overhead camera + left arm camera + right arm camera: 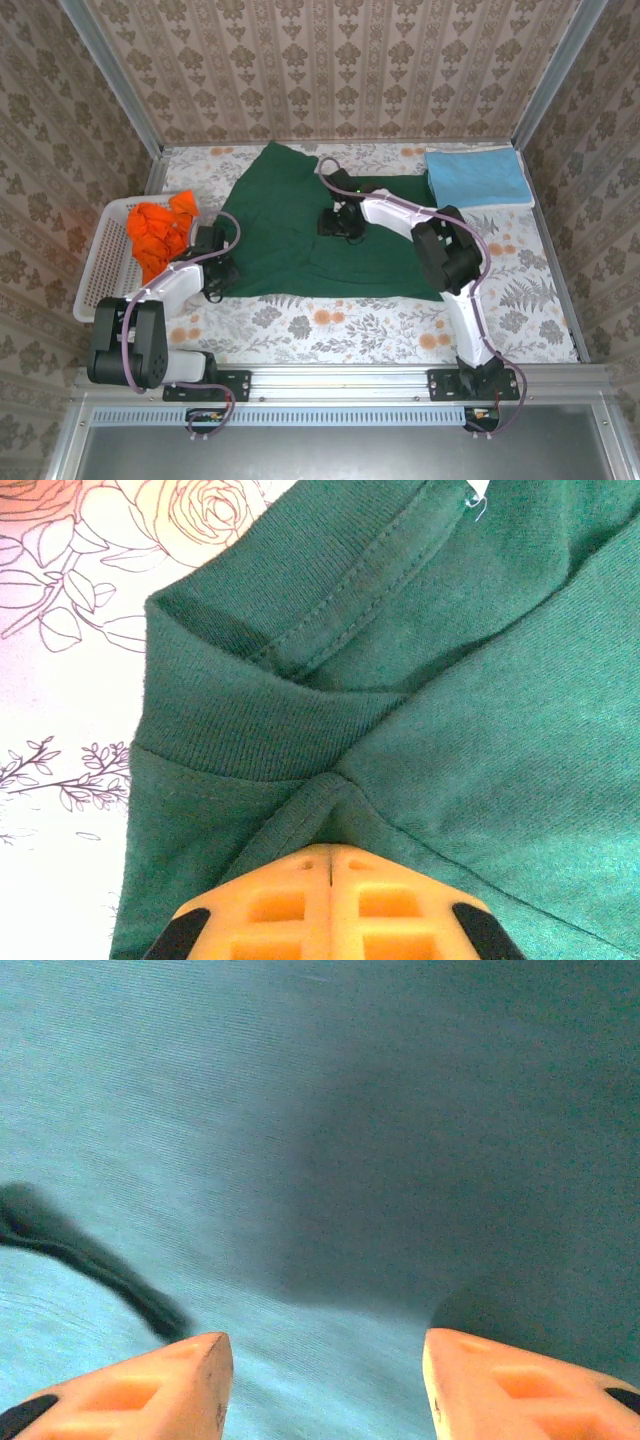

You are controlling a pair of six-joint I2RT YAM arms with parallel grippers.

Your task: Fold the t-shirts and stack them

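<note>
The dark green t-shirt (290, 225) lies spread over the middle of the table (350, 330), its far corner pointing to 12 o'clock near the back wall; the right arm crosses its 3 o'clock side and hides part of the cloth there; in the top view the left gripper (213, 272) sits at the shirt's 8 o'clock corner, its fingertips covered by its own wrist; in the left wrist view this gripper (330, 858) is clenched with the two fingers pressed together, and a raised fold of the green cloth runs right into their tips, so it appears to pinch the shirt beside a stitched hem, though the nip itself is cut off by the frame's lower edge; the right gripper (336, 221) rests over the shirt's centre, and in its own view it (325, 1360) stands released, fingers apart above flat cloth, with a blurred dark streak at 9 o'clock too unclear to name; the light blue t-shirt (478, 178) lies folded at 2 o'clock, just beside the green one; the orange t-shirts (160, 228) are bunched in the white basket (100, 270) at 9 o'clock, their number impossible to tell; the green shirt's near edge runs fairly straight, and bare floral table lies open from 4 to 7 o'clock between it and the arm bases.
</note>
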